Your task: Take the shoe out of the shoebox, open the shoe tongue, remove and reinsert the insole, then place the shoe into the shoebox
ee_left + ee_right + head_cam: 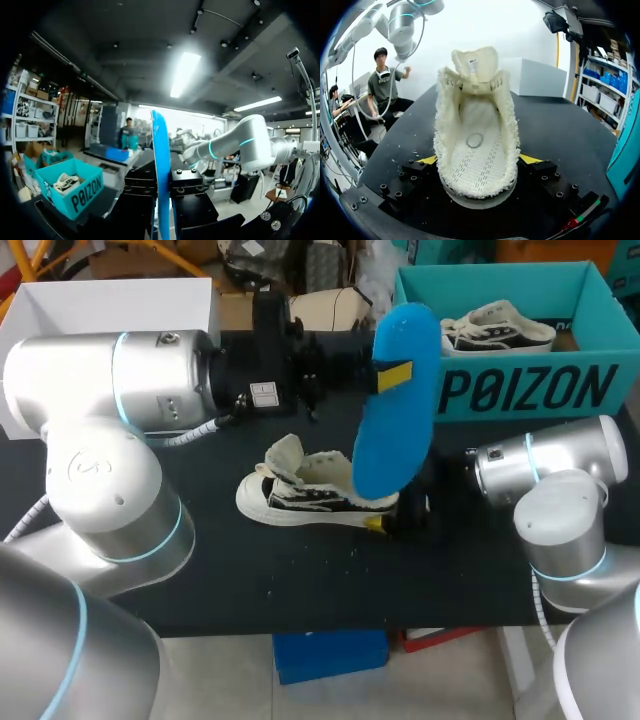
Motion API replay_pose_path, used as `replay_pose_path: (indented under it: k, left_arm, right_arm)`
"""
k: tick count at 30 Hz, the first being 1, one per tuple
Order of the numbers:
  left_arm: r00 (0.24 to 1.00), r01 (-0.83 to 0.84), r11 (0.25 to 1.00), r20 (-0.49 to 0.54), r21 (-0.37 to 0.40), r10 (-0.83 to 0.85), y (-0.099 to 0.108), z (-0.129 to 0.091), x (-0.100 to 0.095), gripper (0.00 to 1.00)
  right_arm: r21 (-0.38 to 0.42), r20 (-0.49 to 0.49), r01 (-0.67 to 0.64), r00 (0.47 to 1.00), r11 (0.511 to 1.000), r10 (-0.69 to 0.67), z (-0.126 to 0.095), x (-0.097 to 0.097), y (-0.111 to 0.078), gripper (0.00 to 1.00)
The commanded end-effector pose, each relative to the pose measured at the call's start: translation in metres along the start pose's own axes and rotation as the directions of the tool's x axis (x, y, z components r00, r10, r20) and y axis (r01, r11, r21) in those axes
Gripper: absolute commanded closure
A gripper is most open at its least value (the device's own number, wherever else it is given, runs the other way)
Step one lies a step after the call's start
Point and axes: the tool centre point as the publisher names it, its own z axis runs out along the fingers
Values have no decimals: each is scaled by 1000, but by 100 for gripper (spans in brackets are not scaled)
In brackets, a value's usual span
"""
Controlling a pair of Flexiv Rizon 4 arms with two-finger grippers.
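My left gripper [161, 197] is clamped on the insole [395, 410], which stands upright above the shoe [305, 495]. My right gripper [477, 162] pinches the shoe's back end from both sides. To reinsert, tilt the insole toe-first, feed it under the tongue [475, 62], and seat the rear last.

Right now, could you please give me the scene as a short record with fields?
insole: out of the shoe, held upright above the table
left jaws: shut on the insole
shoe: on the table, tongue open, no insole inside
right jaws: shut on the shoe's heel
shoebox: behind the shoe, open, with a second shoe inside
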Motion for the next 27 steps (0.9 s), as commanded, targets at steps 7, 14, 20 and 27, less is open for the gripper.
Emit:
replay_pose_path:
  k: [7,14,20,27]
  left_arm:
    - [991,106,987,-91,119,-95,-24,9,9,100]
    - [980,184,973,-110,141,-169,-44,17,19,100]
    - [979,196,973,-87,119,-186,-54,23,27,100]
    - [977,206,975,-79,87,-199,-53,25,40,100]
  right_arm:
    - [3,2,-2,1000,1000,2,3,1,-1,100]
    - [3,2,-2,1000,1000,2,3,1,-1,100]
    - [3,2,-2,1000,1000,2,3,1,-1,100]
    - [3,2,-2,1000,1000,2,3,1,-1,100]
